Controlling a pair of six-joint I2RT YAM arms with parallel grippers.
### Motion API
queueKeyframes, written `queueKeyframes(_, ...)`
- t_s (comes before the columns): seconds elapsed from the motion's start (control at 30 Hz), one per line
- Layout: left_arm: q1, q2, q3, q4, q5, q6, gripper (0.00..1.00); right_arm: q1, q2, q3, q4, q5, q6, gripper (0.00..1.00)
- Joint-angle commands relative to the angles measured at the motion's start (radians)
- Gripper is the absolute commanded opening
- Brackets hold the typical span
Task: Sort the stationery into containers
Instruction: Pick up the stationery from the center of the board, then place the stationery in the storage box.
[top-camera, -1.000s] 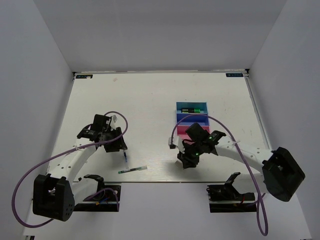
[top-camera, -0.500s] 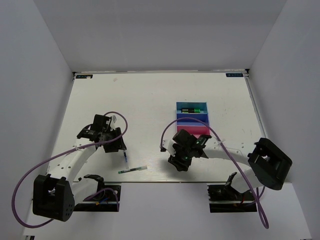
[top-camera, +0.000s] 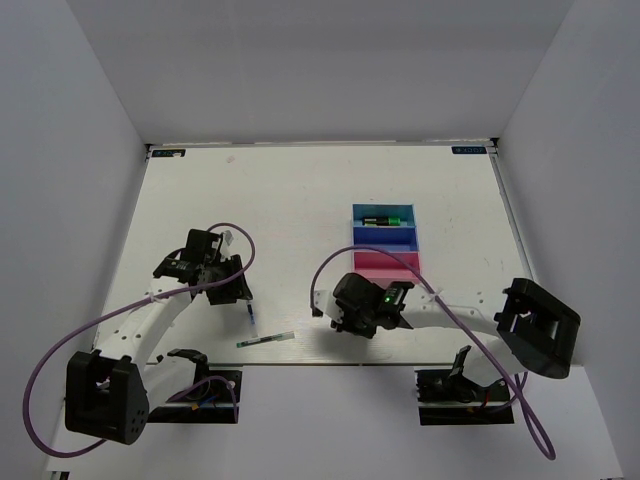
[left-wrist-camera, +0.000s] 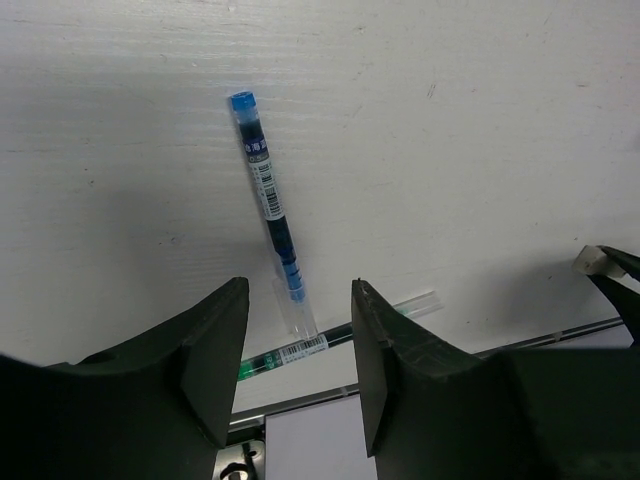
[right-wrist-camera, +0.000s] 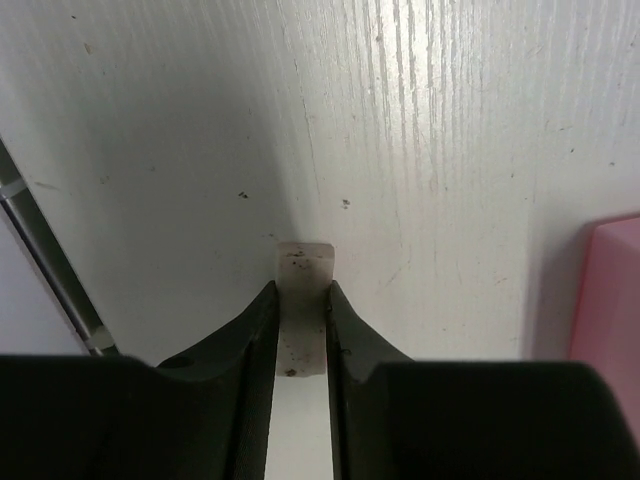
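1. Left claw is hanging wide over the white tabletop, its two smooth black wedge-shaped fingers gripping nothing.
2. Two thin pens are lying just ahead of it, near the tabletop's front edge. The blue pen, a slim round barrel with a printed label, is pointing away from that edge, and the green pen is lying along it. The blue pen's clear end is sitting just beside the green pen's label; whether they are touching cannot be told.
3. Ribbed, faintly specked tabletop is spreading open to the left of the pens and beyond them.
4. Right claw is pinching narrow on one small pale eraser block. The block is flat, rectangular and smudged, and its square end is poking out past the fingertips, low over the tabletop.
5. Open tabletop is lying ahead of the block, with the front edge on one side and the pink tray close on the other.
6. Three open rectangular plastic trays are sitting joined in a row: the pink tray nearest, the dark blue tray in the middle and the light blue tray farthest. That last one is holding one green-capped highlighter.
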Motion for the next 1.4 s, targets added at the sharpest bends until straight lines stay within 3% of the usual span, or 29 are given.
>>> queueKeyframes(0.0,-0.002,-0.025,0.03,-0.006,-0.011,0.01,0.56,-0.002,0.028,-0.021,0.042,0.16,-0.056,0.0)
queueKeyframes(0.23,-0.002,-0.02,0.022,0.011,0.025,0.018,0.51,-0.036,-0.171,0.147,-0.024,0.15,-0.152,0.0)
queueKeyframes(0.47,-0.002,0.004,0.027,-0.001,0.016,0.02,0.48,-0.105,-0.223,0.307,-0.176,0.111,-0.375,0.0)
queueKeyframes(0.63,-0.002,0.013,0.03,-0.003,0.009,0.02,0.48,-0.171,-0.201,0.298,-0.064,0.342,-0.511,0.0)
queueKeyframes(0.73,-0.002,0.015,0.029,-0.003,0.009,0.021,0.48,-0.26,-0.148,0.316,-0.018,0.397,-0.537,0.0)
queueKeyframes(1.1,-0.005,0.036,0.036,-0.012,0.003,0.026,0.51,-0.419,-0.003,0.405,-0.135,0.132,-0.548,0.0)
queueKeyframes(1.3,-0.002,0.052,0.041,-0.018,-0.006,0.027,0.52,-0.476,0.074,0.428,-0.148,0.072,-0.571,0.0)
queueKeyframes(1.37,-0.003,0.053,0.041,-0.019,-0.009,0.029,0.54,-0.5,0.103,0.441,-0.153,0.052,-0.574,0.06)
